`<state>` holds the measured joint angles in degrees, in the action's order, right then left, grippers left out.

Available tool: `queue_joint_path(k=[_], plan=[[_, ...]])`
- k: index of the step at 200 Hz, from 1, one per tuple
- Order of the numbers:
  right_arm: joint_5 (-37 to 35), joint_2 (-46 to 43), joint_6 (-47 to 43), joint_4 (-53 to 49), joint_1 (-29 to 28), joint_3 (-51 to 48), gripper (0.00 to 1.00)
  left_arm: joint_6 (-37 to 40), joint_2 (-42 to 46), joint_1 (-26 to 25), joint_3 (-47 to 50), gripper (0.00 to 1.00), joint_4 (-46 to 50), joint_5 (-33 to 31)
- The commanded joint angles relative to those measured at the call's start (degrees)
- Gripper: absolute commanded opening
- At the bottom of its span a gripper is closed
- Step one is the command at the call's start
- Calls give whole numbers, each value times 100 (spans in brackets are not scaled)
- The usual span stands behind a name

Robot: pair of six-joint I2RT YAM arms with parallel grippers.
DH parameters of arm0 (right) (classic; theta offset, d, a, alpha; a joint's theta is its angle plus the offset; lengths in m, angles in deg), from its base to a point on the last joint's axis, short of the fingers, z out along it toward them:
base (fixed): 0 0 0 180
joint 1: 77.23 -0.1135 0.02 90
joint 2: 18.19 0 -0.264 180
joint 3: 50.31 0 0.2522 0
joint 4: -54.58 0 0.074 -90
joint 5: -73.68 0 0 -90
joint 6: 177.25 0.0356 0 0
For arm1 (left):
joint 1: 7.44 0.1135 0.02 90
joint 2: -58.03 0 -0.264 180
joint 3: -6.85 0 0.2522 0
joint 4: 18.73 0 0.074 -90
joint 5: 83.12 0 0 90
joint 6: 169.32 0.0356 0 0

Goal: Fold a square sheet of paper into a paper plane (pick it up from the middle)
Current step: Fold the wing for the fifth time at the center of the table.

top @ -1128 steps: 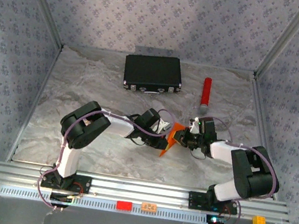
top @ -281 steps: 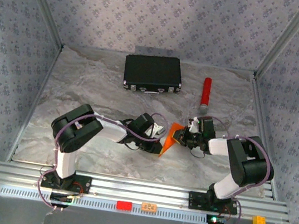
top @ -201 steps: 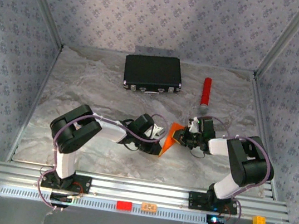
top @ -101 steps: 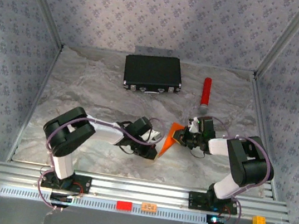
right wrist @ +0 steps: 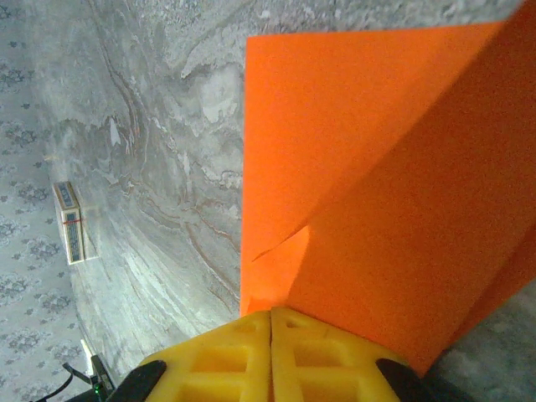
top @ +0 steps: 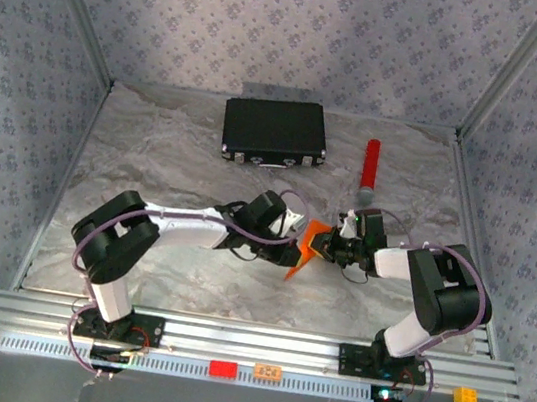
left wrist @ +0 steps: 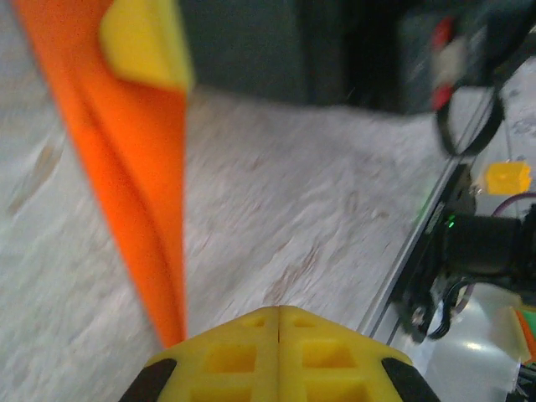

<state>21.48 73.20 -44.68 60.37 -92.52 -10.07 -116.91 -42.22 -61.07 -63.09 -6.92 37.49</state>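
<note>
Clamps the creased square sheet of paper (right wrist: 360, 167) in the right gripper (right wrist: 270, 314), toward the tabletop's (top: 154, 154) near edge, with the left gripper (left wrist: 278, 311) shut, empty, just beside it. Risks tearing it or folding askew if dragged sideways.

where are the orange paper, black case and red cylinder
orange paper (right wrist: 360, 167), right wrist view, middle of its flat face
black case (top: 274, 131), top view, middle of its lid
red cylinder (top: 369, 164), top view, mid-body
</note>
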Motion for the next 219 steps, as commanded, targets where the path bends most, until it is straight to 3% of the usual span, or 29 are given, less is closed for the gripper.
queue_joint_path(k=[1,133,219], plan=[[-608,164,-143,-495,-1,-88,10,-41,-361,36,-261,4,-62,54],[-599,177,-124,-479,-1,-90,10,91,-1404,54,-997,5,-64,184],[-621,264,-147,-509,-6,-55,10,308,-1265,-38,-142,5,354,-284]])
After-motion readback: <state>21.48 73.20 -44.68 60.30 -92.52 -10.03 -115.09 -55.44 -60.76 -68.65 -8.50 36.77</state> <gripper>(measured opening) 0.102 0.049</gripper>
